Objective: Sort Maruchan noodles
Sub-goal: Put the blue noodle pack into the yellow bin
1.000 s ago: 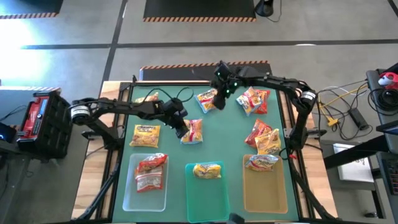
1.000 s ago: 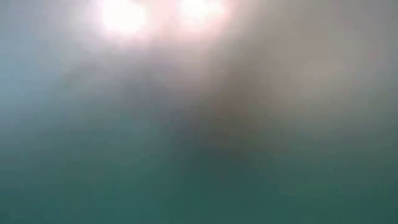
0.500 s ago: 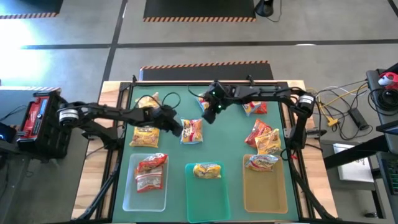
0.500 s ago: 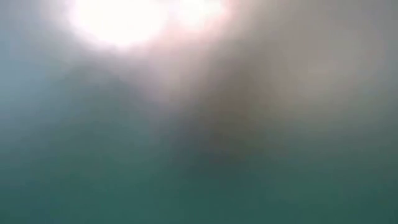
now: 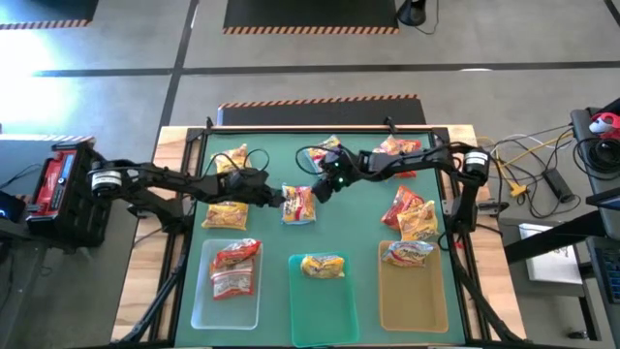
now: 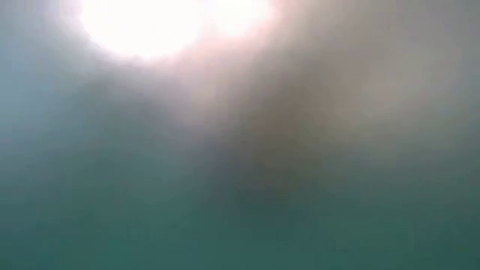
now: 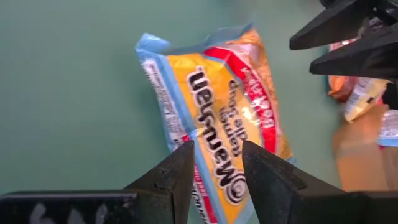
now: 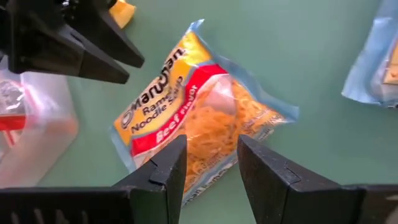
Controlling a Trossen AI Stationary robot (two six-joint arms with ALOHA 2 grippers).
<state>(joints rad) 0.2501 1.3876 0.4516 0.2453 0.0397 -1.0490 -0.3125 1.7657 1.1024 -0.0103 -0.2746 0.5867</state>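
Observation:
A yellow Maruchan noodle packet with a red band (image 5: pixel 300 206) lies flat on the green mat at mid-table. My left gripper (image 5: pixel 284 201) comes at it from the table's left, slanting down. Its open fingers (image 7: pixel 217 146) stand over the packet's near end (image 7: pixel 214 177). My right gripper (image 5: pixel 318 191) comes from the far right, also slanting down. It is open above the packet's other end (image 8: pixel 205 143). Each wrist view shows the other arm's fingers beyond the packet. The low view shows only blur.
Loose packets (image 5: pixel 225 213) lie at the far left (image 5: pixel 231 158), under my left arm, behind my right gripper (image 5: pixel 327 150) and on the right (image 5: pixel 407 206). Along the near edge stand a clear tray (image 5: pixel 199 301), a teal tray (image 5: pixel 323 310) and an amber tray (image 5: pixel 415 301), each holding packets.
My right gripper has come down from the far side toward the table's near-left, over the middle packet, and its wrist has rolled. My left gripper has drawn back a little toward the left edge, sunk and rolled. The packet has stayed where it was.

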